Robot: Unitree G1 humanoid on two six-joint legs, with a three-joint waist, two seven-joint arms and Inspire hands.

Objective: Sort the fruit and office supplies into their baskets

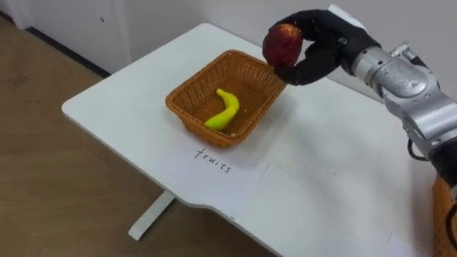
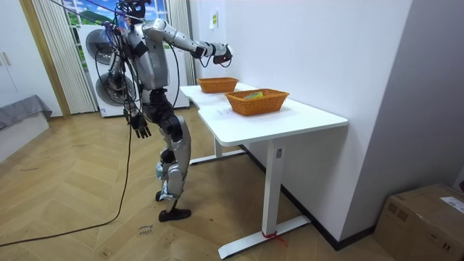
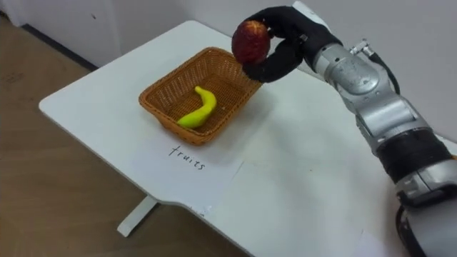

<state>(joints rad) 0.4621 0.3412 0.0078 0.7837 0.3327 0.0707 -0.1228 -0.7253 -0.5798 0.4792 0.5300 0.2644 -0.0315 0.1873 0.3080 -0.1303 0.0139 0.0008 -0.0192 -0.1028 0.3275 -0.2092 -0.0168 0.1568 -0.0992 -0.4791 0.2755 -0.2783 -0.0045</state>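
While the left hand [image 2: 141,127] hangs at the robot's side with loose, straight fingers, as the room view shows, the work falls to the right arm reaching out over the white rectangular table [image 1: 321,185]. Nearest the robot on that table lies a white paper label with handwriting [image 1: 213,161], flat and just in front of the orange-brown woven wicker basket [image 1: 191,123]. Inside the basket a curved yellow banana [image 1: 225,111] rests toward the near wall, so the far half of the floor is bare.

Farther out, the black right hand [image 1: 323,44] has its fingers and thumb curled around a round, dark red apple [image 1: 283,43]. It holds the apple in the air above the basket's far right corner, roughly over the rim rather than over the middle.

The step in hand looks like the drop-off of the apple, and it should go well if these points are kept:

- Bring the apple a little toward the robot and to its left, so that it sits over the bare far floor and not over the rim.
- Lower it well down between the walls before the fingers loosen. A round fruit let go from high up may bounce or roll out.
- Aim beside the banana, not on it, since the apple would likely roll off that curve.
- Lift the hand straight up afterwards, clear of the wicker, so that the light basket is not dragged across the table.
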